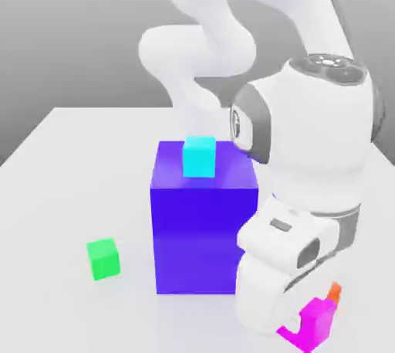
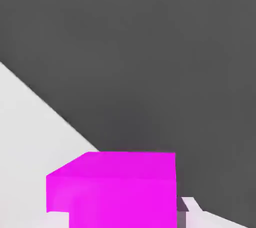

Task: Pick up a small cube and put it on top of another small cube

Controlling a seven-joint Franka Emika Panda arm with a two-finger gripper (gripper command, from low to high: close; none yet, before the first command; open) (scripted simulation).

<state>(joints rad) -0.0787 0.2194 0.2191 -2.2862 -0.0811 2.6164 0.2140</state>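
Observation:
The small magenta-pink cube (image 1: 315,322) sits low at the front on the exterior view's right, partly covered by the white hand. My gripper (image 1: 302,330) is shut on it. In the hand view the magenta cube (image 2: 112,189) lies between my two pale fingertips (image 2: 189,206), one at each side face, with my gripper (image 2: 122,218) closed around it. Whether the cube is off the table I cannot tell. The small green cube (image 1: 102,259) rests on the table at the exterior view's left, well apart from the hand.
A big blue-violet block (image 1: 204,224) stands mid-table between the green cube and the hand, with a cyan small cube (image 1: 199,156) on top. An orange small cube (image 1: 334,292) peeks out just behind the magenta one. The white table (image 1: 62,181) spreads around.

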